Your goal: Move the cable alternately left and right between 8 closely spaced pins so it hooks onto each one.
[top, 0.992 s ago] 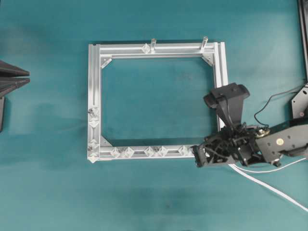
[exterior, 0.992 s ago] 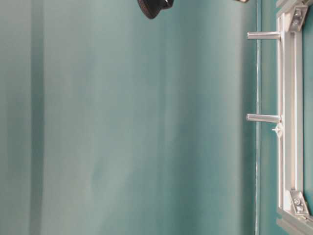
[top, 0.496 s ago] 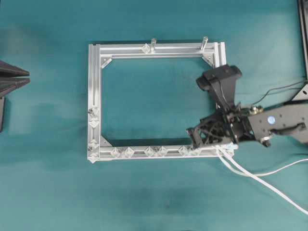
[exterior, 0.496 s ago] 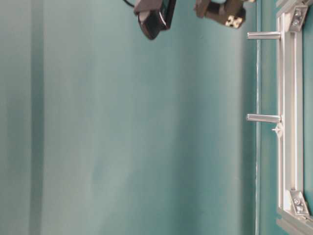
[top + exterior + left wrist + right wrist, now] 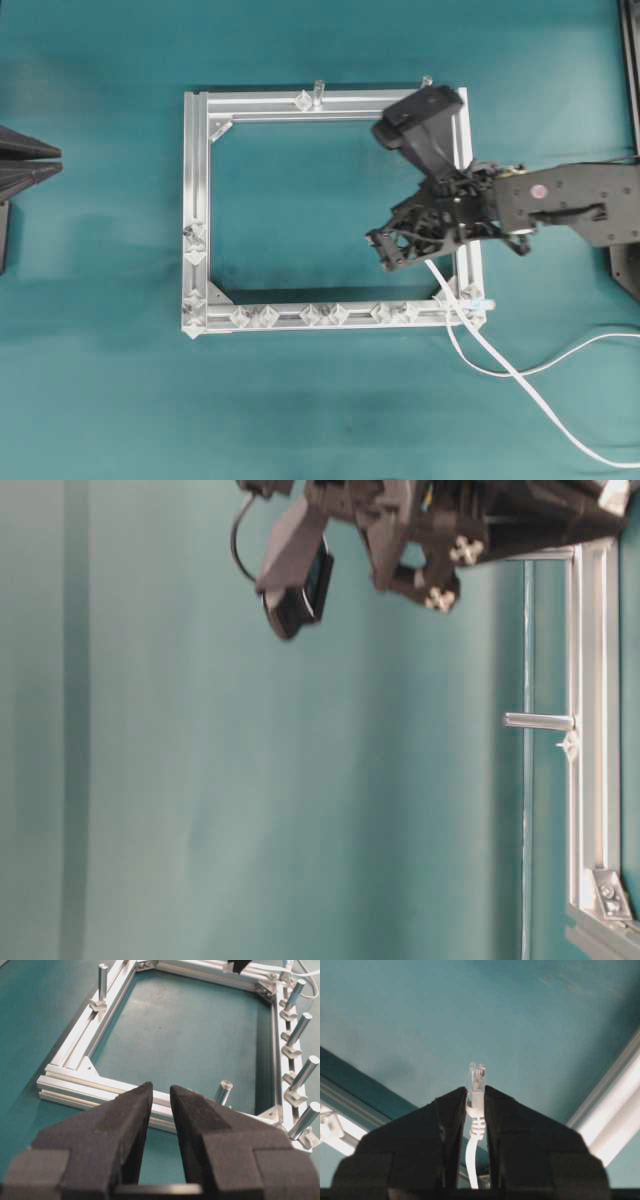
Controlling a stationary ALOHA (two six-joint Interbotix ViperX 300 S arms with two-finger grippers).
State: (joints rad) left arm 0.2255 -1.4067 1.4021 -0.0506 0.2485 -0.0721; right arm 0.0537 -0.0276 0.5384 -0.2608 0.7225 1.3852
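Over the frame (image 5: pixel 197 200), inside its near-right corner, I am carrying the cable (image 5: pixel 475 1152), right gripper (image 5: pixel 476 1097) clamped on its plug; left gripper (image 5: pixel 161 1102) parted. Next: weaving around the first pin (image 5: pixel 409 312).

Frame (image 5: pixel 197 200) brushed silver metal; cable (image 5: pixel 520 378) smooth white plastic.

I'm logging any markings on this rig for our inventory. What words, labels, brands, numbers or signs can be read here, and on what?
None can be read in any view.
The right arm carries a small round reddish mark, too small to tell whether it holds text.
The frame, pins, cable and plug show no print.
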